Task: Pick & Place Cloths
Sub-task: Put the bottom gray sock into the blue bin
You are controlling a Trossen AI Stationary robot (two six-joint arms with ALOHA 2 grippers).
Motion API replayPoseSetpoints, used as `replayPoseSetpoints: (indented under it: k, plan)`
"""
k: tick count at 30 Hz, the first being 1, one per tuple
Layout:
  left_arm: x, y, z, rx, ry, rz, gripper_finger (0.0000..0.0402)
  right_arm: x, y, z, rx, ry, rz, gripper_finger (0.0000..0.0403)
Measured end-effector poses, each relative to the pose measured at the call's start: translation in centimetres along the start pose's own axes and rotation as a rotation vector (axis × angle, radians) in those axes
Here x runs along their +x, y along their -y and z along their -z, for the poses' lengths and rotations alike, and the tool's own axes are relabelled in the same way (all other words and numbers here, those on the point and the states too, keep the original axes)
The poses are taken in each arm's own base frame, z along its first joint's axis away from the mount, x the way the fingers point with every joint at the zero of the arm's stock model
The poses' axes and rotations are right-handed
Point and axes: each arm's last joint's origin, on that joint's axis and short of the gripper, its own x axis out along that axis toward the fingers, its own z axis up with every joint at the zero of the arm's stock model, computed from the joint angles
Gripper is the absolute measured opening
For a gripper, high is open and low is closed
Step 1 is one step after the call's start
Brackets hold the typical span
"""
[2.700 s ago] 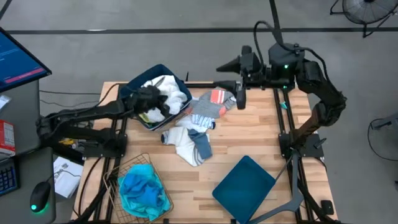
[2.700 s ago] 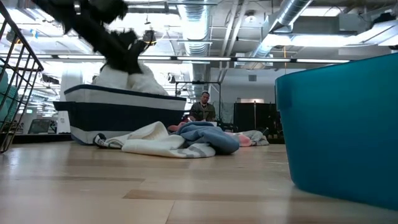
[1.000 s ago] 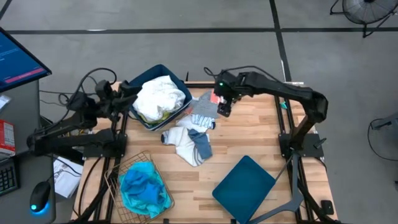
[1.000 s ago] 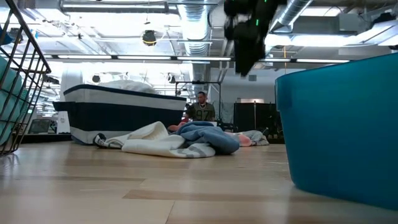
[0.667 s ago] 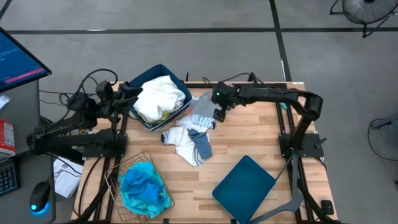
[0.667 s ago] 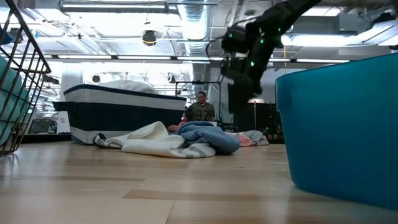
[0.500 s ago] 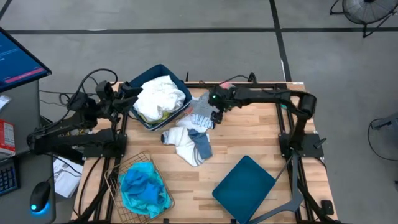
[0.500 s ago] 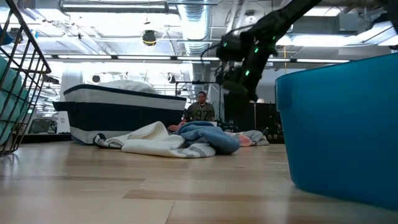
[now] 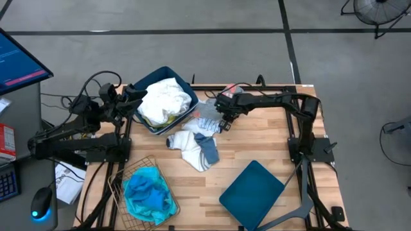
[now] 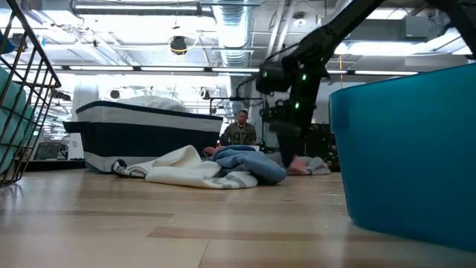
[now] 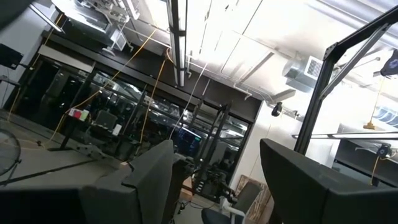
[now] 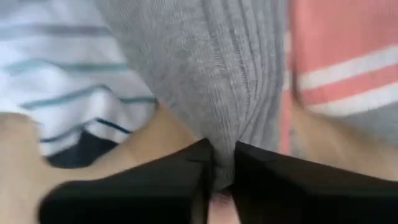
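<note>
The right gripper pinched the grey ribbed sock, a grasp hidden in the high view; the left gripper's fingers stood apart.

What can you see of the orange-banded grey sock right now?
The orange-banded sock is soft, ribbed grey knit with a coral-orange band crossed by white stripes. It lies flat and rumpled on the wooden table, at the far end of the loose pile, near the blue bin and against a white striped sock. The right gripper is down on it: in the right wrist view a fold of the grey knit sits pinched between the two dark fingers. The right arm hides most of it from above.
</note>
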Motion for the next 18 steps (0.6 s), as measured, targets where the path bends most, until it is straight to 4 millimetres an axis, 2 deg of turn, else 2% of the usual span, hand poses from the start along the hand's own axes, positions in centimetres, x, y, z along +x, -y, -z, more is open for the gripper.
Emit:
replayPoseSetpoints:
  k: [5, 9, 13, 18]
  plan:
    - [0.0, 0.0, 0.0, 0.000, -0.001, 0.000, 0.0225, -4.8, 0.7, -0.2, 0.040, 0.111, -0.014, 0.0012]
    - [0.0, 0.0, 0.0, 0.000, -0.001, -0.001, 0.0225, -10.7, 1.3, 0.5, 0.095, 0.251, -0.036, 0.0010]
    - [0.0, 0.0, 0.0, 0.000, 0.000, -0.003, 0.0225, -17.2, 1.5, 2.4, 0.150, 0.422, -0.108, 0.0005]
    - [0.0, 0.0, 0.0, 0.002, 0.003, -0.007, 0.0225, -24.3, 0.8, 6.2, 0.212, 0.620, -0.239, 0.0003]
